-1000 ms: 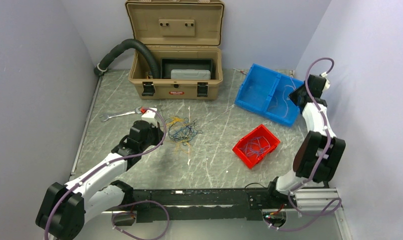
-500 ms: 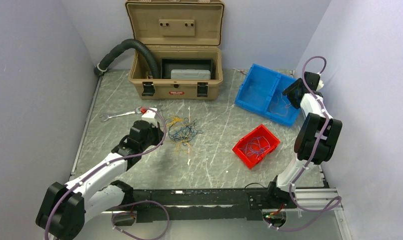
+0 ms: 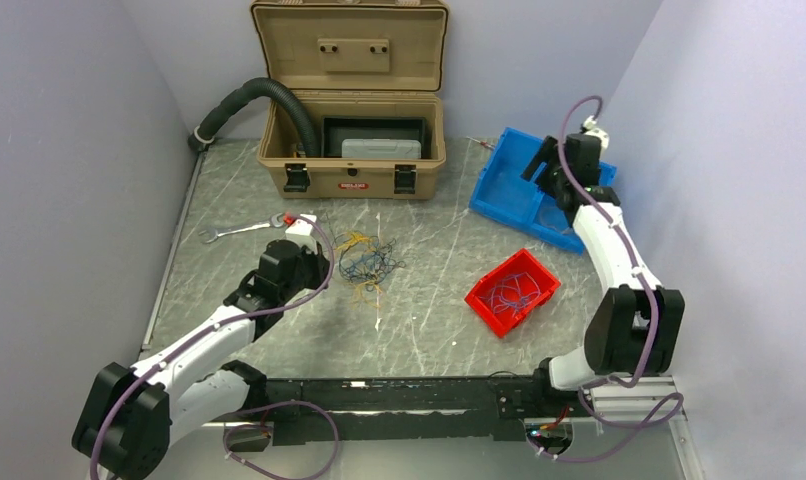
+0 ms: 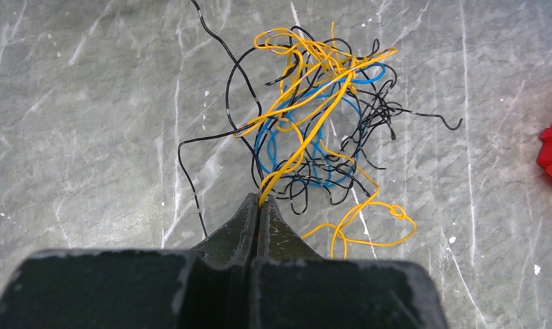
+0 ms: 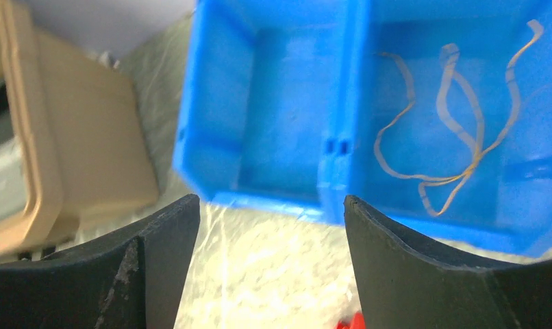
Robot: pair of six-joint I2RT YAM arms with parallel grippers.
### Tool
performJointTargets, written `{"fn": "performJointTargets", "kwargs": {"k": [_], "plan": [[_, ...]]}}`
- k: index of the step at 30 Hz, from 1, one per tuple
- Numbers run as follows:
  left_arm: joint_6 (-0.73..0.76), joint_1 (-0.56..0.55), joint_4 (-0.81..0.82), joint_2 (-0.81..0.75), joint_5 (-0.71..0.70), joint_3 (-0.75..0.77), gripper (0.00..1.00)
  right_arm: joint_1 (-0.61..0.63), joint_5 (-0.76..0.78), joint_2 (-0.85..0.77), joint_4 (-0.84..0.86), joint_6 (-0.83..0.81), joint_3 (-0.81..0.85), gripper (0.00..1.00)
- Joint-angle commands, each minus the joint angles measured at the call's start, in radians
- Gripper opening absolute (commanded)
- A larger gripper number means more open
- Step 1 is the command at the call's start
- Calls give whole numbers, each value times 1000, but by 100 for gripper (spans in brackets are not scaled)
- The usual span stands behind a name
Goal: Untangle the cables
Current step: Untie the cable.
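A loose tangle of thin cables [image 3: 367, 262], yellow, blue and black, lies mid-table. In the left wrist view the tangle [image 4: 314, 130] spreads just ahead of my left gripper [image 4: 259, 199], which is shut on a yellow strand running up from the pile. From above, the left gripper [image 3: 327, 266] sits at the tangle's left edge. My right gripper [image 3: 545, 166] hovers above the blue bin [image 3: 506, 185], open and holding nothing [image 5: 272, 199]. A yellow cable [image 5: 458, 137] lies loose in the bin's right compartment. Blue cables [image 3: 515, 292] rest in the red bin [image 3: 484, 301].
An open tan toolbox [image 3: 354, 180] stands at the back with a black corrugated hose [image 3: 259, 95] entering it. A wrench [image 3: 241, 230] lies left of the left arm. Walls close in on both sides.
The right gripper has opened and the right arm has swung up and left, from the blue bin's right side to over its middle. The left arm has not moved.
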Motion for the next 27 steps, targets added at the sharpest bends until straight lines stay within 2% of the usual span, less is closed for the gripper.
{"fn": "performJointTargets", "kwargs": {"k": [1,5,8,9,14,18,27], "plan": [[27,-4,90,-38,56,-21,0,131,-7,-87,62,-60,-88,80],[36,-6,111,-49,80,-29,0,286,-46,-137,142,-68,-174,86],[38,-5,121,-54,92,-35,0,382,-72,-138,180,-63,-210,99],[38,-5,122,-54,93,-36,0,411,-71,-133,191,-60,-217,100],[38,-5,128,-57,95,-39,0,570,-71,-84,258,-63,-256,100],[29,-5,137,-64,98,-45,0,662,-72,-34,318,-75,-270,95],[30,-5,154,-75,115,-54,0,723,-123,12,402,-47,-338,85]]}}
